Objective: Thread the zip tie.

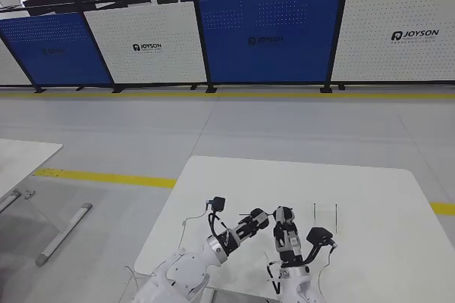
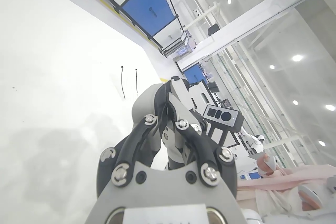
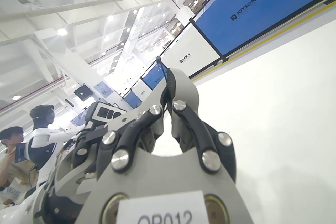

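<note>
A black zip tie sticks up out of my right gripper, which is shut on its strap, with the head just above the fingertips. In the top view the right gripper is raised over the near middle of the white table. My left gripper hangs close beside it, tips nearly meeting. The left gripper is shut. A thin dark strand runs between its fingers, but I cannot tell whether that is the tie.
Two spare black zip ties lie side by side on the table just beyond the right gripper, also seen as a pair. Another white table stands off to the left. Blue and white panels line the back.
</note>
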